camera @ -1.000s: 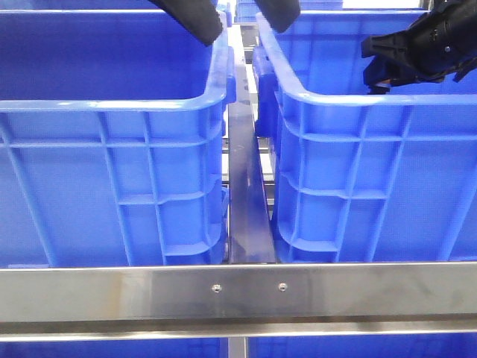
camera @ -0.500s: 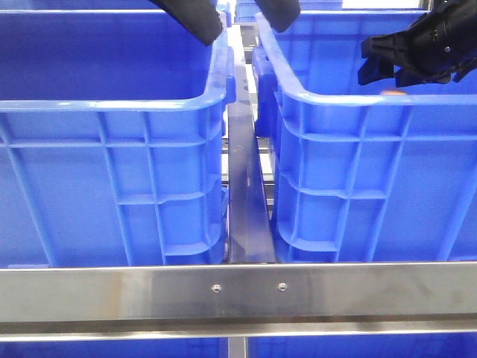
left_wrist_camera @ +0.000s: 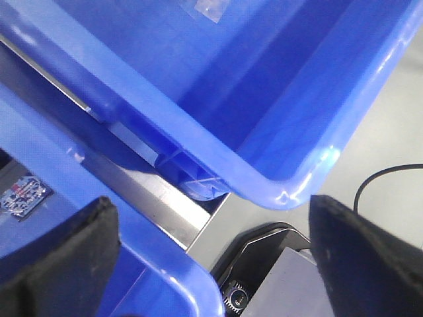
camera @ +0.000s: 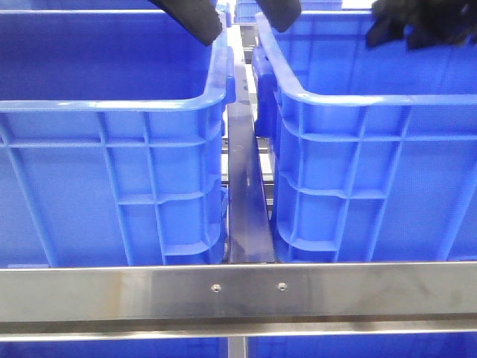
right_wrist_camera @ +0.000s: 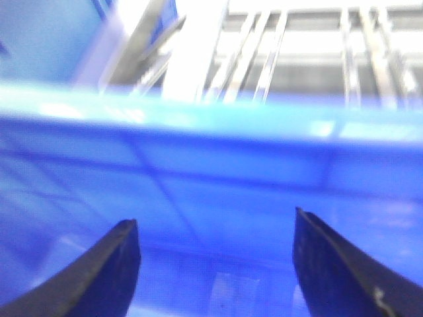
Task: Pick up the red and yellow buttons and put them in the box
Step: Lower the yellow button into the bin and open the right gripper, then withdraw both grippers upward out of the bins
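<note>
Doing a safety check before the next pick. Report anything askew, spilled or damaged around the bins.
Nothing stands out. The left bin and right bin sit upright either side of the metal rail, with no spills or cracks visible. Both grippers, left and right, are open and empty. No buttons are visible.

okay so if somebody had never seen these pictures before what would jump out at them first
Two big blue plastic crates fill the front view, the left crate and the right crate, with a shiny metal rail running across in front of them. The black right gripper hangs over the right crate's far corner, fingers spread with nothing between them; no red or yellow buttons show anywhere.
</note>
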`<state>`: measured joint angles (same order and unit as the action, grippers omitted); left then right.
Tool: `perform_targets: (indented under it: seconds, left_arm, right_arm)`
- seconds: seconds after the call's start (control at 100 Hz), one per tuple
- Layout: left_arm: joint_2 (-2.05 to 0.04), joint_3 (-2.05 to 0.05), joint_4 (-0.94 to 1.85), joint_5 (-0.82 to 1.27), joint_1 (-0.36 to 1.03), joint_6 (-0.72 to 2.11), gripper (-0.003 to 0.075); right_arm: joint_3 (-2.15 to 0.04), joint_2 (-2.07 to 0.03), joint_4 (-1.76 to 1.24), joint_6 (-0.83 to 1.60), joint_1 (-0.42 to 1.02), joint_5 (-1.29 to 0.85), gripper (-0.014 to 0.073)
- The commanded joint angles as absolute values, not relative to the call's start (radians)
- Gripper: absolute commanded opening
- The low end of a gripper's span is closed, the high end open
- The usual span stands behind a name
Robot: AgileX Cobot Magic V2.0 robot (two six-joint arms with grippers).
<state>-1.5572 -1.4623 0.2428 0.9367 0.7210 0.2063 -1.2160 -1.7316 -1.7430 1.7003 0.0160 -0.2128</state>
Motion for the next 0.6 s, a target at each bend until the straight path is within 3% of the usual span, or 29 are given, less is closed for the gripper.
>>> perform_targets:
  seconds: [0.0, 0.13, 0.33, 0.59]
  left_arm:
    - [-1.510, -1.493, 0.271, 0.894, 0.729, 0.204, 0.0547]
    - [-1.510, -1.493, 0.271, 0.892, 0.729, 0.204, 0.0535]
    - [-1.510, -1.493, 0.271, 0.870, 0.729, 0.204, 0.0428]
    - [-1.510, -1.493, 0.271, 0.868, 0.729, 0.204, 0.0386]
  right_arm:
    - [-1.189, -1.604, -1.763, 1.708, 0.016, -0.217, 0.0401]
    - [-1.095, -1.480, -1.763, 1.708, 0.016, -0.206, 0.0201]
    - [-0.906, -1.277, -1.764, 1.707, 0.016, -0.206, -0.0067]
    - [-0.668, -0.997, -1.783, 1.704, 0.016, -0.208, -0.0063]
